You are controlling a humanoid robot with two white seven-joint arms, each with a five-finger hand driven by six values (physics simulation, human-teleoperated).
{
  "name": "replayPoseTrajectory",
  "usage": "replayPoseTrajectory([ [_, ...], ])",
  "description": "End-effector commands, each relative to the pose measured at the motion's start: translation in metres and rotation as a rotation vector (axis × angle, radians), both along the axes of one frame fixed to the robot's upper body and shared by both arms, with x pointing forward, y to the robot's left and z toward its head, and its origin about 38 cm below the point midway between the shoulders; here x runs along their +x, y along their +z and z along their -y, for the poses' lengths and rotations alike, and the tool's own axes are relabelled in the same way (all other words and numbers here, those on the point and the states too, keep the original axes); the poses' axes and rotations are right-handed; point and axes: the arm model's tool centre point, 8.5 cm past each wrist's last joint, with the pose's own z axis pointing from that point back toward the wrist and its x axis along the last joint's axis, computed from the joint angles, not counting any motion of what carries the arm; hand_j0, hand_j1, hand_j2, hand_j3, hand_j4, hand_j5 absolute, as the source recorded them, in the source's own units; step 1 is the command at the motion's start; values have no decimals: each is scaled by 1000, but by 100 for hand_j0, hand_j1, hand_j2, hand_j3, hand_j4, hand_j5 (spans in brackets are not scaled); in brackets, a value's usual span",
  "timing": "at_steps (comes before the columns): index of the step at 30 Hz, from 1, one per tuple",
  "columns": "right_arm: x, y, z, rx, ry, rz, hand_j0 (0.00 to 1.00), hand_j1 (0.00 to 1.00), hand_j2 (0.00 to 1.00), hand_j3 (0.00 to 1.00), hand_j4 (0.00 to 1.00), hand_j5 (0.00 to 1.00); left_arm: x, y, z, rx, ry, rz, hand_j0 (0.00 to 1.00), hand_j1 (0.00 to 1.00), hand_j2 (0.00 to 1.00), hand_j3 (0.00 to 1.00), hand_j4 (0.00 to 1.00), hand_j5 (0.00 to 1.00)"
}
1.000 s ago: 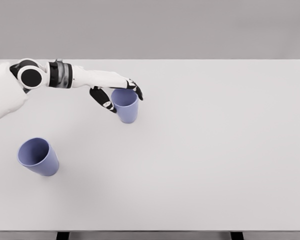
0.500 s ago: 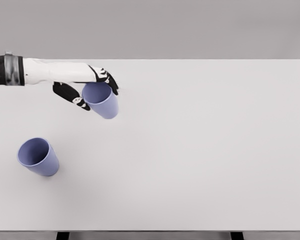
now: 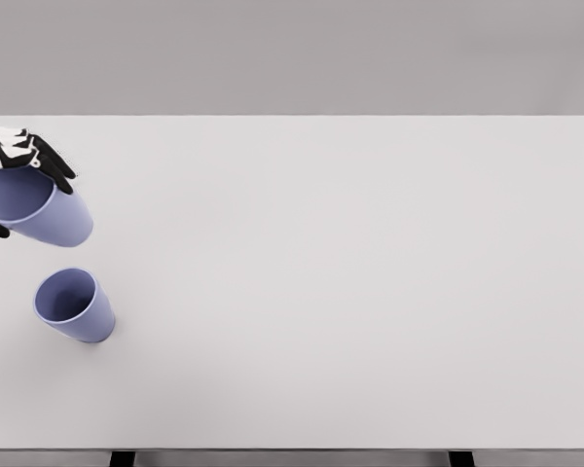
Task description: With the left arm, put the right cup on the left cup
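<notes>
Plain grey wall behind; white table (image 3: 370,292) fills most of the head view, its far edge running straight across the upper part of the picture and its near edge along the bottom, where two dark legs show beneath it.

Item 1. Fingers (image 3: 49,161): black-and-white, curved over the far side of the rim of a cup; one more dark fingertip shows at the picture's left edge, on the near side of the same rim. Clasped around the cup.

Item 2. Left hand (image 3: 10,161): only partly visible at the far left edge, upper left of the table; wrist and arm are cut off by the frame.

Item 3. Held cup (image 3: 44,214): blue-violet, plain, without handle. Tilted, with its open mouth turned toward the left edge and upward and its closed base pointing right and slightly down. Appears lifted off the table, though whether the base touches the surface cannot be told.

Item 4. Second cup (image 3: 76,305): same colour and shape, standing free on the table at lower left, mouth upward. It lies below the held cup in the picture, near it but apart, a strip of bare table between them. No hand touches it.

Item 5. Right arm: not seen anywhere in the view.
</notes>
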Motion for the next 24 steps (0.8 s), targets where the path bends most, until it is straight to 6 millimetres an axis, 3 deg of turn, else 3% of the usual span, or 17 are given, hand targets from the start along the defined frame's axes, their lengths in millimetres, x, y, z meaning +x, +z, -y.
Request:
replayPoseTrajectory([
  [1,0,0,0,0,0,1,100,100,100,100,100,100,-15,7,-11,15,31,-3,52,52,52,52,52,52],
  [14,0,0,0,0,0,0,100,100,100,100,100,100,-21,-20,-18,25,50,-91,52,52,52,52,52,52],
  [21,0,0,0,0,0,0,100,100,100,100,100,100,-23,-18,-21,26,59,-90,53,53,53,53,53,53],
  [24,0,0,0,0,0,0,100,100,100,100,100,100,-27,-7,-28,24,84,-71,53,53,53,53,53,53],
])
